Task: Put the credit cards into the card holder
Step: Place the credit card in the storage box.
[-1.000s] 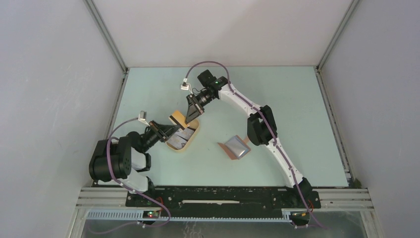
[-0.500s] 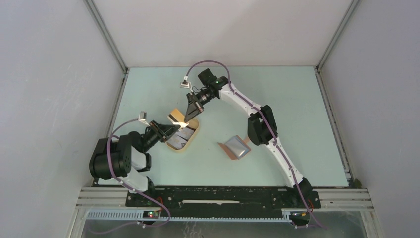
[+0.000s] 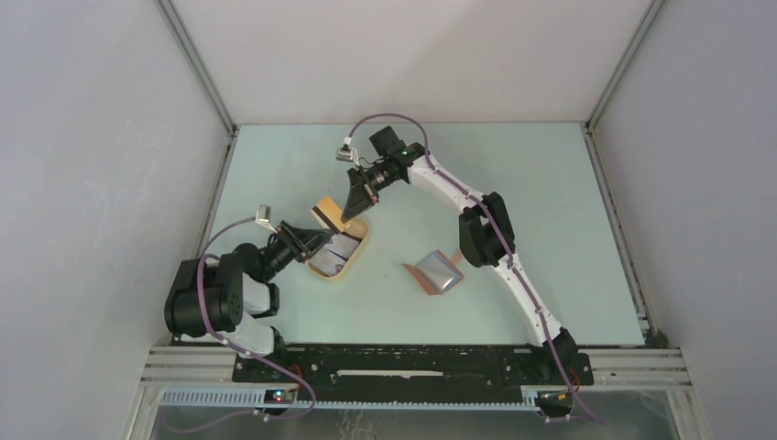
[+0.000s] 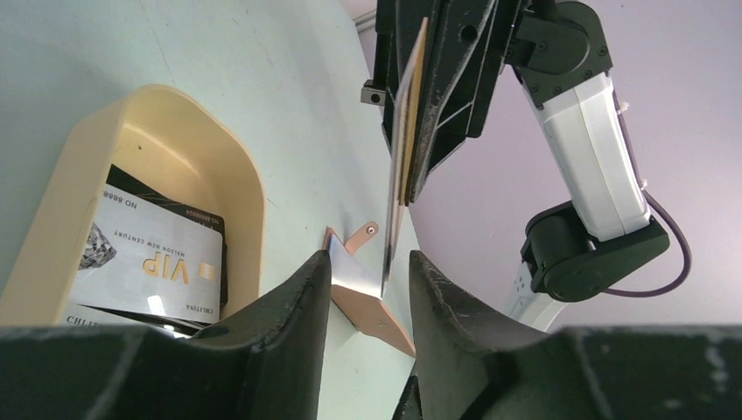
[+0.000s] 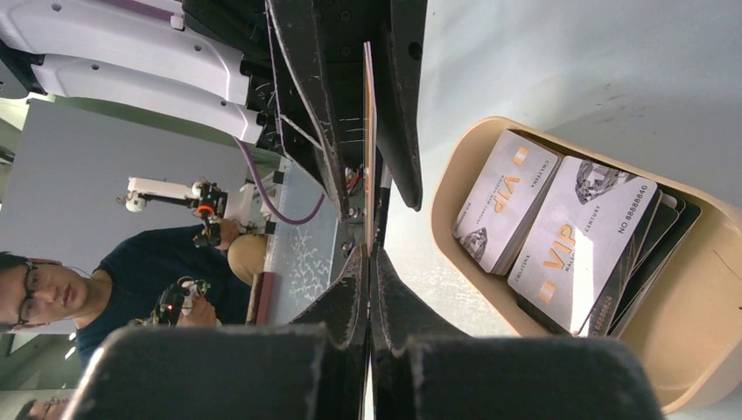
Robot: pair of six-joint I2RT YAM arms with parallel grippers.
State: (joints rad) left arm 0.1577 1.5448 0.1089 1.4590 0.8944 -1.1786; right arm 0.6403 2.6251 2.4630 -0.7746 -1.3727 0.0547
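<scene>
An orange-yellow credit card (image 3: 326,214) stands on edge above the table, with my right gripper (image 3: 351,209) shut on its upper part. In the right wrist view the card (image 5: 368,131) runs edge-on out of my closed right gripper (image 5: 368,258). My left gripper (image 4: 372,262) is open, and the card's lower end (image 4: 395,192) hangs in the gap between its fingers. More credit cards (image 4: 144,258), white VIP ones over dark ones, lie in the tan tray (image 4: 236,166). The reddish-brown card holder (image 3: 437,273) lies open to the right, away from both grippers.
The tan oval tray (image 3: 333,278) sits just under and beside both grippers, its wall (image 5: 700,350) close to the right fingers. The right arm's elbow (image 3: 481,240) hangs right beside the card holder (image 4: 372,311). Enclosure walls ring the table.
The left gripper has opened off the orange-yellow card. The right gripper has shut on the card and now carries it, shifted slightly up and away from the tray.
</scene>
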